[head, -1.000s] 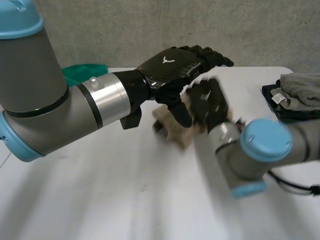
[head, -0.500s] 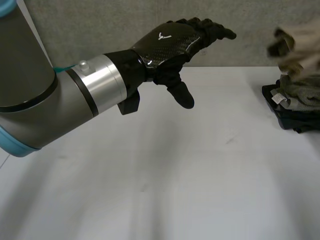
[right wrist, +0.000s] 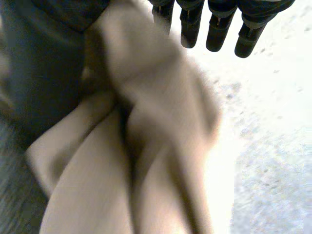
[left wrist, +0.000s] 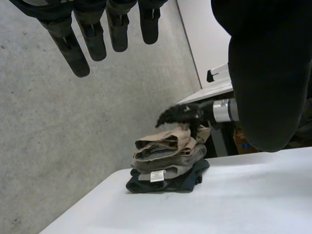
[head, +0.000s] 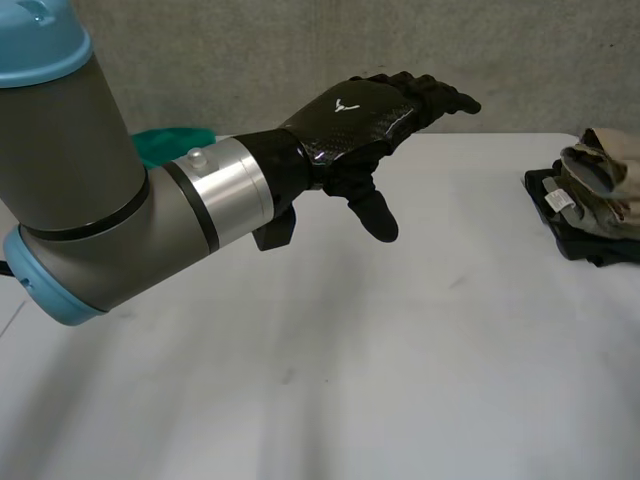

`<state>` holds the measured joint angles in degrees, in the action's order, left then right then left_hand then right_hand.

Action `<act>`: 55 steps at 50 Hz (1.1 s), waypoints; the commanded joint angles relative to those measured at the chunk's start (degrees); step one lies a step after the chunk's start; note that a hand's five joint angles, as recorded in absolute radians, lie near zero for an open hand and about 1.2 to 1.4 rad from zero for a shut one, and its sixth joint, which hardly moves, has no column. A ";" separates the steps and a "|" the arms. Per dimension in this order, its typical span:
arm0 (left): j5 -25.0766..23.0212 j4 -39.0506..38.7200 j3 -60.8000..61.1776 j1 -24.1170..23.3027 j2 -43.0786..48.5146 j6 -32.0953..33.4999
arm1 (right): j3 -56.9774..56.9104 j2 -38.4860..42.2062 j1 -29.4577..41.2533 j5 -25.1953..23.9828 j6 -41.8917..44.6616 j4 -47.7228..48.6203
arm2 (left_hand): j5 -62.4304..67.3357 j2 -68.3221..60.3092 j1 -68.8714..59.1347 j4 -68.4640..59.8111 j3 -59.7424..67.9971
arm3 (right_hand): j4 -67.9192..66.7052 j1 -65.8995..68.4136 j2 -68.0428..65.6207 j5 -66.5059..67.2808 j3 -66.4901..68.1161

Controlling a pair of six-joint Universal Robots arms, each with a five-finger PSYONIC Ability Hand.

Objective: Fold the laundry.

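Observation:
At the table's right edge stands a stack of folded clothes (head: 592,222), dark at the bottom and grey in the middle. On top lies a tan cloth (head: 606,150), loosely bunched. In the left wrist view my right hand (left wrist: 183,114) hovers just above the tan cloth (left wrist: 165,139) on the stack (left wrist: 165,175). The right wrist view has its fingers (right wrist: 214,24) straight and off the tan cloth (right wrist: 146,136) under the palm. My left hand (head: 360,115) hangs open over the middle of the table, fingers (left wrist: 92,36) straight, holding nothing.
A green cloth (head: 170,143) lies at the back left, partly behind my left arm. The white table (head: 400,350) is bare in front of the hand. A grey wall runs behind the table.
My right hand carried the tan cloth from the table's middle to the right and let it go on top of the stack. The left hand stayed over the middle, open.

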<state>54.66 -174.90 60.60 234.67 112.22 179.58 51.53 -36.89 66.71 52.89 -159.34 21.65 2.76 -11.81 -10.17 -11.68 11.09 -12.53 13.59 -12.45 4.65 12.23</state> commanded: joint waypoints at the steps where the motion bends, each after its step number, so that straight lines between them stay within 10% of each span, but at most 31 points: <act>1: 0.01 0.00 0.39 -0.89 -0.69 -0.10 | 6.82 -14.87 -0.35 5.55 -7.38 -5.29 | -0.19 -0.76 -2.40 -0.89 1.48 | 2.53 -3.59 2.45 -4.65 -2.23; 16: 2.20 -1.05 -2.59 -0.80 -2.53 -0.37 | -8.02 -23.49 -1.95 34.64 9.40 -19.57 | -0.02 -0.93 -2.57 -1.06 1.65 | 2.53 -3.59 2.45 -4.65 -2.23; 28: 25.57 -3.16 -11.82 10.79 -4.47 -0.46 | 7.58 -32.02 24.22 24.47 7.91 -0.03 | 0.82 -1.77 -3.41 -1.90 2.49 | 2.53 -3.59 2.45 -4.65 -2.23; 34: 32.61 -2.99 -11.73 20.20 2.11 12.53 | 19.20 -31.75 34.44 21.64 8.96 -1.60 | 0.32 -1.27 -2.91 -1.39 1.98 | 2.53 -3.59 2.45 -4.65 -2.23; 42: 33.32 -7.37 -14.01 28.46 19.59 31.00 | 32.66 -29.91 39.55 22.16 14.06 -3.19 | -0.52 -0.42 -2.07 -0.55 1.14 | 2.53 -3.59 2.45 -4.65 -2.23; 55: 20.58 -22.23 -22.27 34.10 42.54 33.73 | 42.94 -29.12 39.20 21.90 16.08 -3.10 | 1.16 -2.10 -3.75 -2.23 2.82 | 2.53 -3.59 2.45 -4.65 -2.23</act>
<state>81.64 -193.59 41.92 267.82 147.54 213.99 90.96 -65.94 106.52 75.22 -143.07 18.36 2.76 -11.82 -10.17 -11.70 11.22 -12.52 13.34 -12.13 2.76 12.04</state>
